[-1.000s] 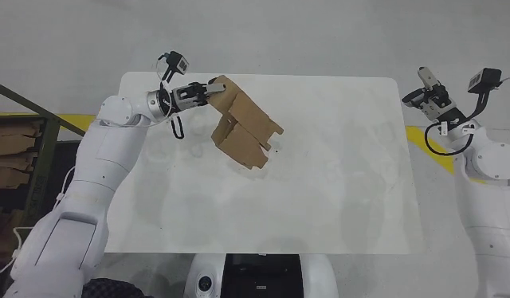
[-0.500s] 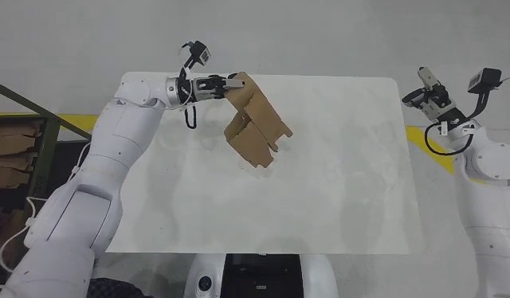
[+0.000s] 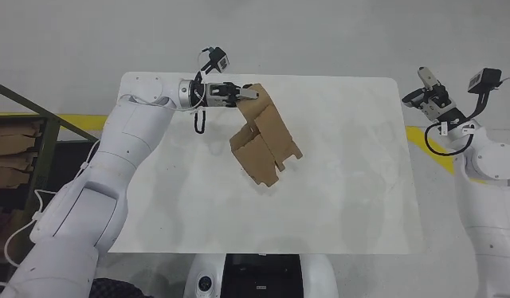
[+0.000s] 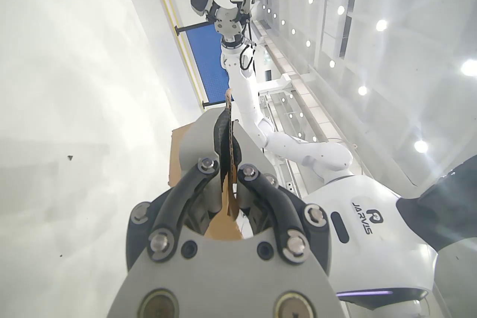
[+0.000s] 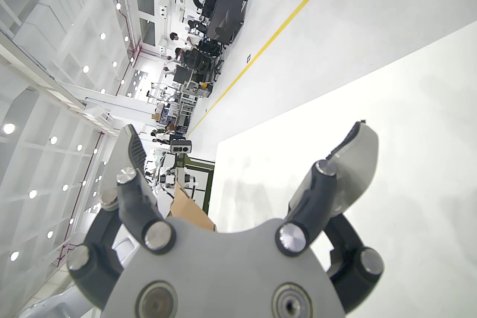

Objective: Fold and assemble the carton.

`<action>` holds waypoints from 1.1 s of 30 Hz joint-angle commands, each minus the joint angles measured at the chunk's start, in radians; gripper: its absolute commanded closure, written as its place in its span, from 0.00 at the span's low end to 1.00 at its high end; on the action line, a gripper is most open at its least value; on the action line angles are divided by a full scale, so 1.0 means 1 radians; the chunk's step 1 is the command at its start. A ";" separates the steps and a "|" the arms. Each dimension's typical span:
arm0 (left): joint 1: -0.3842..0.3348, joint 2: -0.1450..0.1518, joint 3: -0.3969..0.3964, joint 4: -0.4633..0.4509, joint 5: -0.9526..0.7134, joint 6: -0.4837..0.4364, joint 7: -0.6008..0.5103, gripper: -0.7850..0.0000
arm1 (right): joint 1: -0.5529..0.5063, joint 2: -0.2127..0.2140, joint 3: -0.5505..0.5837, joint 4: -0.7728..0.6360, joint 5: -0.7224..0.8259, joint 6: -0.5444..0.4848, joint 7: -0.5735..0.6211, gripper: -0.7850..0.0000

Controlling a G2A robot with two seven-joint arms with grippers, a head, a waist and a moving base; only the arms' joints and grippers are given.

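Holding the carton (image 3: 267,143) by one flap: the left hand (image 3: 249,93) is clamping together on a thin cardboard edge, and the left wrist view is showing the pads pinching the sheet. The carton is hanging from that grip, part-opened and tilted, over the counter (image 3: 358,186) just toward 12 o'clock of centre. I cannot tell whether its lower corner is touching the surface. The right hand (image 3: 425,92) is sitting past the counter's 2 o'clock corner, fingers spread apart, carrying nothing, well apart from the carton.

Risks, as I am judging them:
- A single-flap pinch is taking the whole weight, so the flap may be creasing at the wrong line or slipping out.
- The loose panels are dangling, so setting down could be collapsing the carton flat or skewing it.
- The right hand is far off, so nothing is bracing the carton against twisting.
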 commanded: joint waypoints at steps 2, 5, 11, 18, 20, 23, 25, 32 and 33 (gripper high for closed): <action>0.000 0.000 0.000 0.000 0.001 -0.001 0.001 1.00 | 0.000 0.000 0.000 0.000 0.000 0.000 0.000 0.00; 0.000 0.000 0.000 0.000 0.001 -0.001 0.001 1.00 | 0.000 0.000 0.000 0.000 0.000 0.000 0.000 0.00; 0.000 0.000 0.000 0.000 0.001 -0.001 0.001 1.00 | 0.000 0.000 0.000 0.000 0.000 0.000 0.000 0.00; 0.000 0.000 0.000 0.000 0.001 -0.001 0.001 1.00 | 0.005 0.001 -0.011 0.001 0.035 0.030 0.096 0.00; 0.000 0.000 0.000 0.000 0.001 -0.001 0.001 1.00 | 0.015 0.001 -0.021 0.016 0.050 0.028 0.142 0.00; 0.000 0.000 0.000 0.000 0.001 -0.001 0.001 1.00 | 0.026 -0.003 -0.054 0.036 0.069 0.013 0.220 0.00; 0.000 0.000 0.000 0.000 0.001 -0.001 0.001 1.00 | 0.031 -0.006 -0.083 0.045 0.077 -0.007 0.271 0.00; 0.000 0.000 0.000 0.000 0.001 -0.001 0.001 1.00 | 0.047 -0.021 -0.179 0.061 0.131 -0.093 0.420 0.00; 0.000 0.000 0.000 0.000 0.001 -0.001 0.001 1.00 | 0.049 -0.023 -0.192 0.063 0.134 -0.103 0.434 0.00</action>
